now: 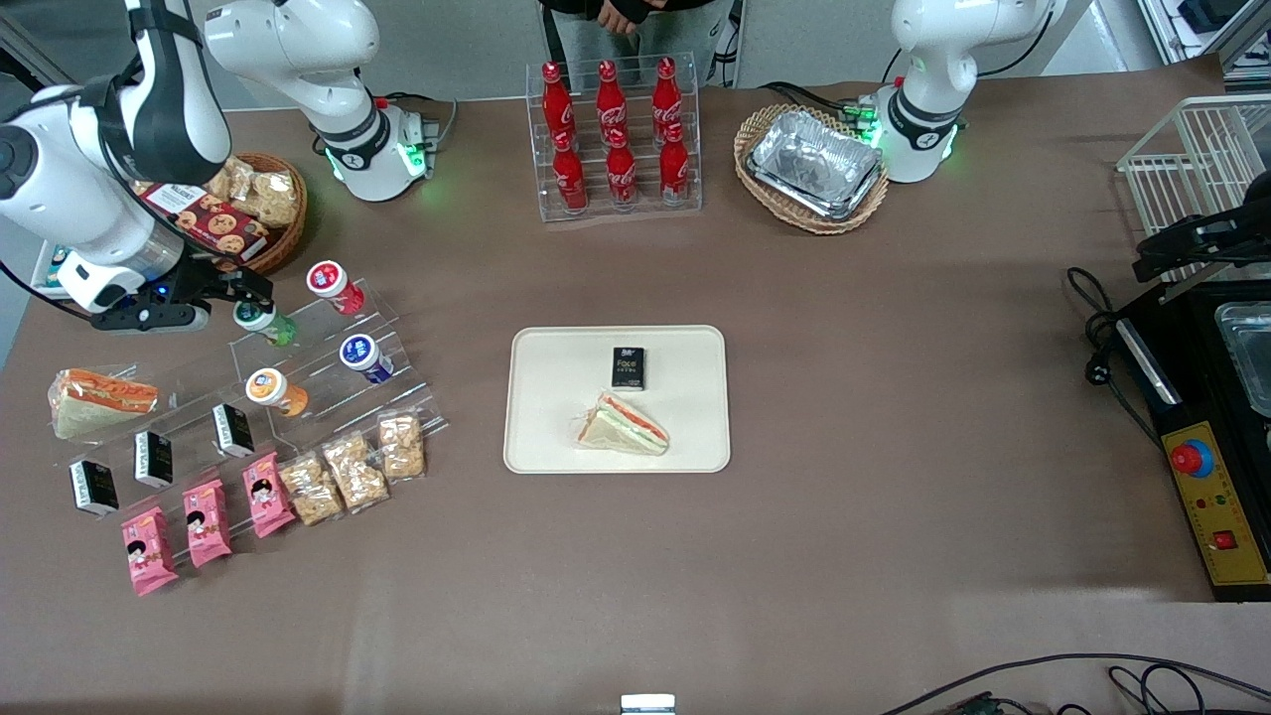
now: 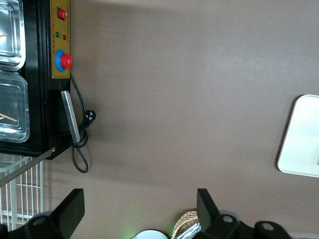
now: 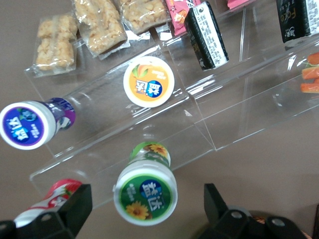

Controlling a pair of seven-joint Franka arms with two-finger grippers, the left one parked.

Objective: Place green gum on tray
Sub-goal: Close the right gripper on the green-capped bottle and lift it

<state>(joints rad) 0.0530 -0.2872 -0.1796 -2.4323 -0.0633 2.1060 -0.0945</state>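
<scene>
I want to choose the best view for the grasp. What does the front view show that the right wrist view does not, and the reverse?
Only the front view shows the tray, with a sandwich and a black box on it. Only the right wrist view shows the gripper open, one finger on each side of the green gum. Both show the gum on the clear rack.

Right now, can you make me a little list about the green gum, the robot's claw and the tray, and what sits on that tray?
green gum: standing on the clear stepped rack, not gripped yet
gripper: open, fingers either side of the green gum, just above it
tray: cream-white, mid-table, toward the parked arm's end from the rack
on the tray: wrapped sandwich and small black box
rack neighbours: orange bottle, blue bottle, red bottle
task status: gum not on tray
</scene>
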